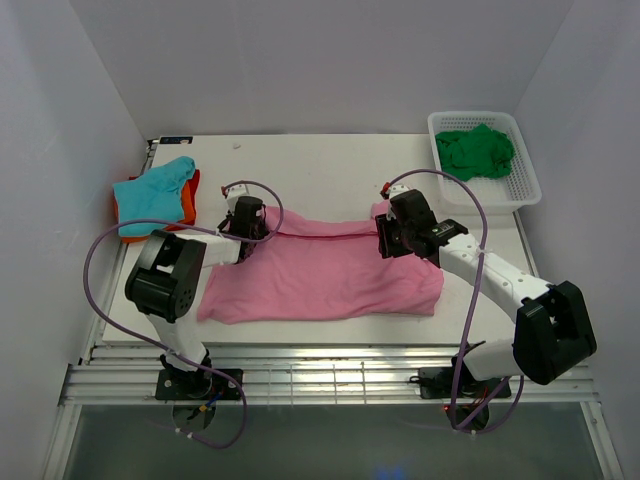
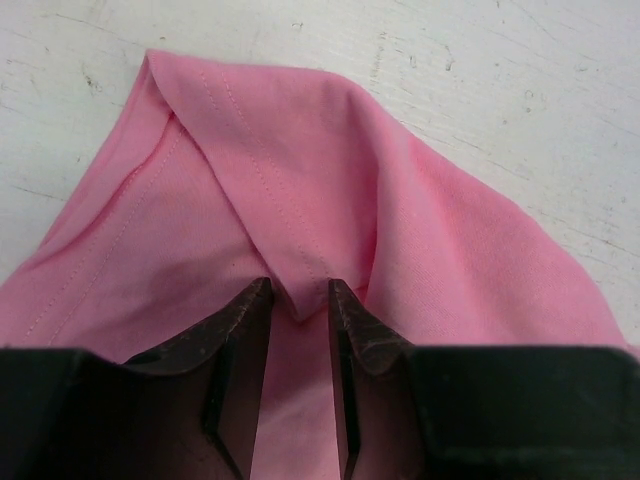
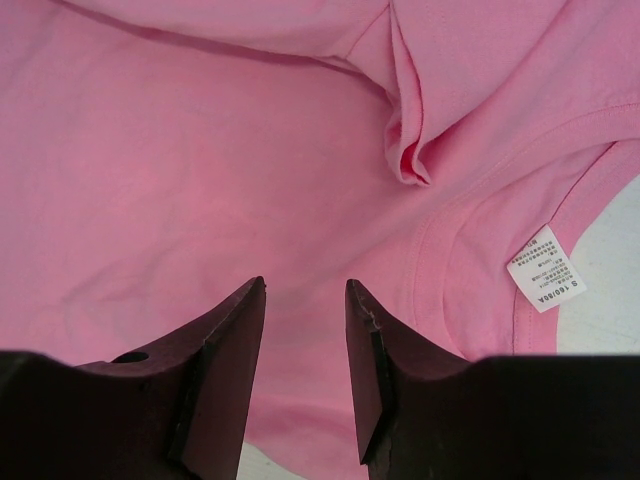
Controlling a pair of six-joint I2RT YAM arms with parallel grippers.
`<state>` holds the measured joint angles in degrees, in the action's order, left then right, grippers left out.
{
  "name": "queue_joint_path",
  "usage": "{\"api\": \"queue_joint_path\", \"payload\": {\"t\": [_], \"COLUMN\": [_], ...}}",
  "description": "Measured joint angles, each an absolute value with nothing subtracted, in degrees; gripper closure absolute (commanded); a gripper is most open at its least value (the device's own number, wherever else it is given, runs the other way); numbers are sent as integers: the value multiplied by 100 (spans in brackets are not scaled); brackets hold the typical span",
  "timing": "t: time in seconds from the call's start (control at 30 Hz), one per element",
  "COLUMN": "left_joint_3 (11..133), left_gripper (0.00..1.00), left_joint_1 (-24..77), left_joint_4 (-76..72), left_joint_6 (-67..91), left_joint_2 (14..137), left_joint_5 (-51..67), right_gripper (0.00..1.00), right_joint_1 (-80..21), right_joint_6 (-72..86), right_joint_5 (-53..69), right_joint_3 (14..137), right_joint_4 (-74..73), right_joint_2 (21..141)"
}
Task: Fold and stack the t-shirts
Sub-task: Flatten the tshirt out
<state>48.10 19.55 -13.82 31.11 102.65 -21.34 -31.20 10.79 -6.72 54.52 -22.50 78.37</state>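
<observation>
Left jaw low, right raised — left pinches pink t-shirt (image 1: pixel 320 285) (right seemingly open).

The pink t-shirt (image 2: pixel 300 170) is soft matt cloth with stitched hems on a scuffed matt white table (image 2: pixel 500 80).

Plain pink shirt (image 1: pixel 320 275) (same pink all over), with a small white tag (image 3: pixel 545 268) in tiny dark print. Teal shirt (image 1: pixel 150 188), orange shirt (image 1: pixel 190 205), green shirt (image 1: pixel 475 152). White basket (image 1: pixel 528 185) with a mesh pattern, white table (image 1: pixel 320 160), purple cables (image 1: pixel 86 270).
</observation>
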Motion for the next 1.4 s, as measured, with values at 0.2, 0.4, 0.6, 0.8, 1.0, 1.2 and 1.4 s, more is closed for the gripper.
{"api": "queue_joint_path", "payload": {"t": [0.2,0.4,0.6,0.8,1.0,1.2,1.4], "left_joint_3": [4814,4816,4856,4862,4873,4875,4923], "left_gripper": [64,70,70,70,70,72,100], "left_joint_1": [1942,1925,1925,1925,1922,1925,1922], "left_joint_4": [-1380,-1372,-1334,-1330,-1326,-1323,-1293], "left_joint_6": [3114,3111,3111,3111,3111,3111,3142], "left_joint_2": [10267,10269,10283,10287,10287,10287,10287], "left_joint_5": [-2134,-2134,-2132,-2112,-2097,-2093,-2091], "right_gripper": [56,56,57,57,57,57,57], "right_joint_1": [-3122,-3120,-3120,-3120,-3120,-3120,-3120], "right_joint_6": [1079,1087,1094,1094,1094,1096,1094], "right_joint_5": [-670,-668,-666,-666,-663,-622,-620], "right_joint_3": [5452,5452,5452,5450,5450,5450,5450], "right_joint_4": [-2250,-2246,-2248,-2246,-2246,-2244,-2244], "right_joint_2": [7837,7848,7924,7926,7992,8036,8036]}}
